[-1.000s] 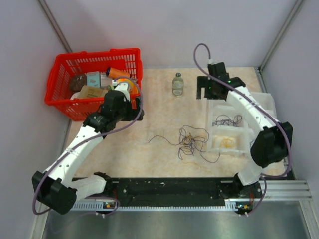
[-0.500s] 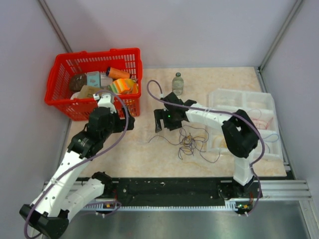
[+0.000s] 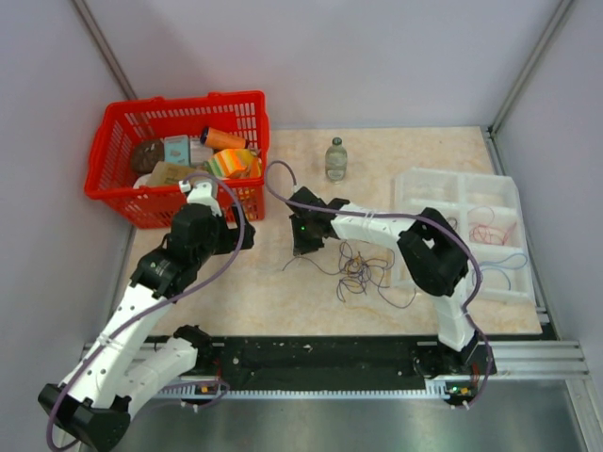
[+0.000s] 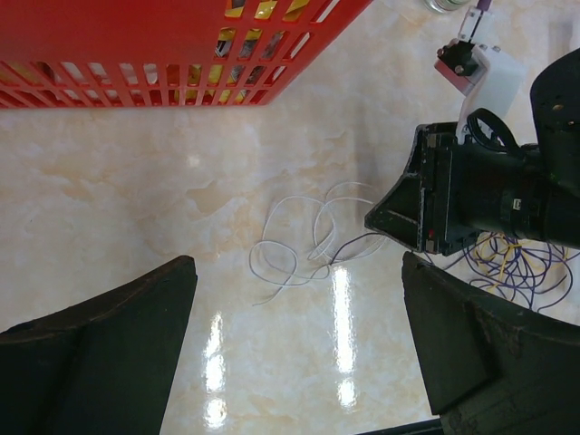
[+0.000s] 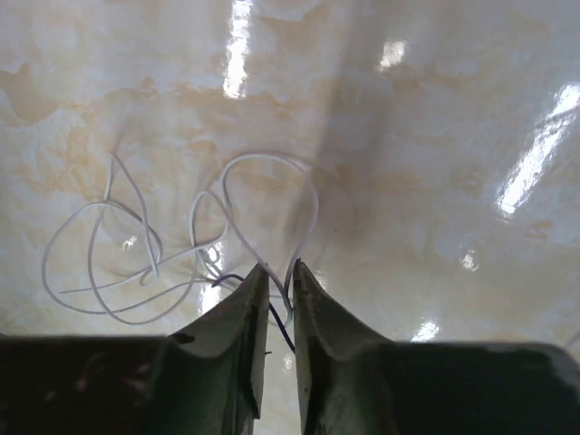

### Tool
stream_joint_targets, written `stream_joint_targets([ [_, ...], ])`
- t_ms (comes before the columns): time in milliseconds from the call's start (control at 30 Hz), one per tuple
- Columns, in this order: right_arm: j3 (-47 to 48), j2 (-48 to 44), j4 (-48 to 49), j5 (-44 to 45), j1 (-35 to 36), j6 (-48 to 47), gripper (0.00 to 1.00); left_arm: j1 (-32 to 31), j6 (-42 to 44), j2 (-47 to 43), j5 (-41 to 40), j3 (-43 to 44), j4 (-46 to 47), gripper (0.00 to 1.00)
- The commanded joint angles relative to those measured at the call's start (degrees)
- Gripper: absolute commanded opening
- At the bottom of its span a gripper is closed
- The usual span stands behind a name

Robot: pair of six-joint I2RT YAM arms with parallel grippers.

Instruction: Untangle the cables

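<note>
We are well under way: right gripper (image 5: pixel 276 272) pinching a pale strand (image 5: pixel 268 157) beside the cables (image 3: pixel 363 268) tangled mid-counter (image 3: pixel 301 160), left gripper (image 4: pixel 294 308) hanging wide open, several loops (image 3: pixel 485 231) lying sorted in the tray (image 3: pixel 433 188).

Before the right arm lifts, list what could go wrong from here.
1. The thin pale wire loop sits between the nearly closed fingers of the right hand; it is so thin it may slip out on lifting.
2. That wire is crossed by a loose end of the multicoloured wire tangle, so pulling might drag the whole bundle or tighten knots rather than free one strand.
</note>
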Motion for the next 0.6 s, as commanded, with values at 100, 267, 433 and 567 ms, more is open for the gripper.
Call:
stream_joint_targets([
  [100, 9.3, -4.2, -1.4, 6.9, 0.9, -6.0, 0.0, 0.1, -0.2, 0.5, 0.7, 0.1, 2.9, 0.99],
  [267, 10.5, -13.6, -1.5, 10.0, 2.5, -11.9, 0.0, 0.1, -0.1, 0.7, 0.7, 0.0, 3.6, 0.99],
  [433, 11.8, -21.4, -1.3, 14.1, 3.3, -14.6, 0.0, 0.1, -0.2, 0.5, 0.5, 0.3, 3.7, 0.99],
  [567, 15.0, -25.9, -1.7, 21.1, 2.1, -16.8, 0.0, 0.1, -0.4, 0.3, 0.7, -0.2, 3.6, 0.99],
])
